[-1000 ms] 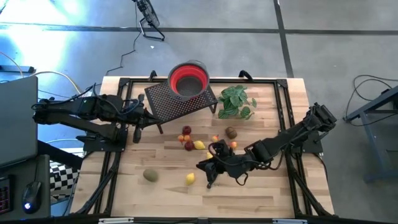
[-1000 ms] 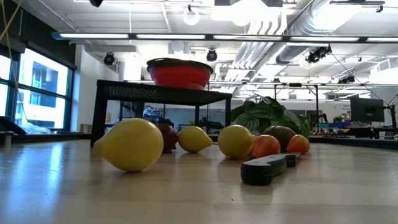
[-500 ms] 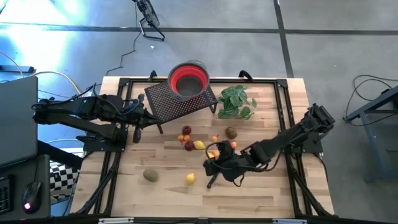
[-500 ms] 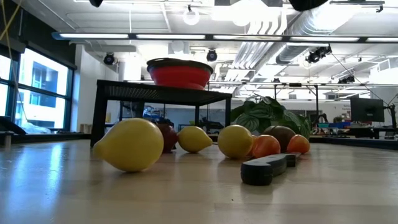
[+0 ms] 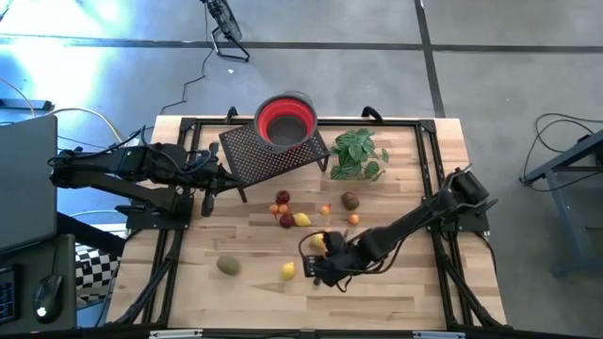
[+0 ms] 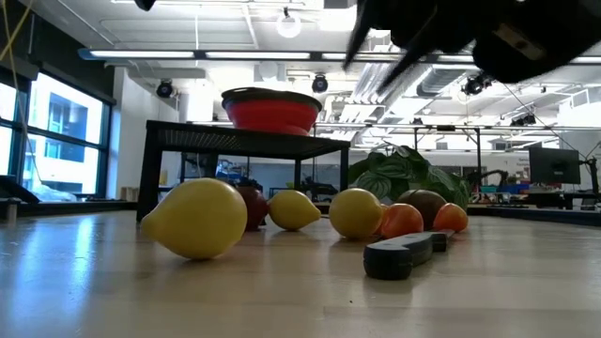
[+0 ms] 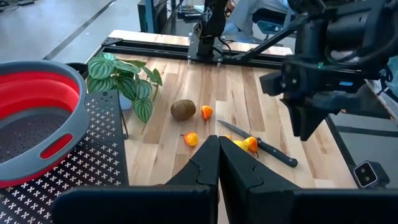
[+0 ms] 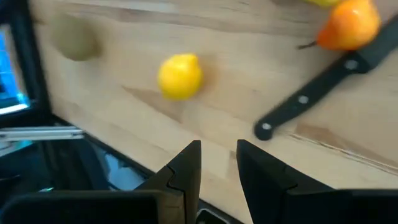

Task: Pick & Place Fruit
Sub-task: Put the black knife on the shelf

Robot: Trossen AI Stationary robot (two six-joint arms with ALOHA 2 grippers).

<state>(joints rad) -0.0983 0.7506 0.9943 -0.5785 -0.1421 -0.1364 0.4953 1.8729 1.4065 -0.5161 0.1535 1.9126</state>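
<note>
right gripper (image 5: 317, 266) shifted toward glossy oval lemon (image 5: 288, 270), fingers parted, empty, left gripper (image 7: 218, 163) clenched

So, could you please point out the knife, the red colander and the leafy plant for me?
knife (image 7: 264, 148): left wrist view, on its black handle.
red colander (image 5: 286, 120): high view, on its red inner wall.
leafy plant (image 5: 357, 153): high view, on its green leaves.

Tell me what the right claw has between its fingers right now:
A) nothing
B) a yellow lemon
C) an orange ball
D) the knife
A: in the right wrist view the right claw shows only bare table between its parted fingers, with the lemon and the knife lying apart from it on the wood.
</note>
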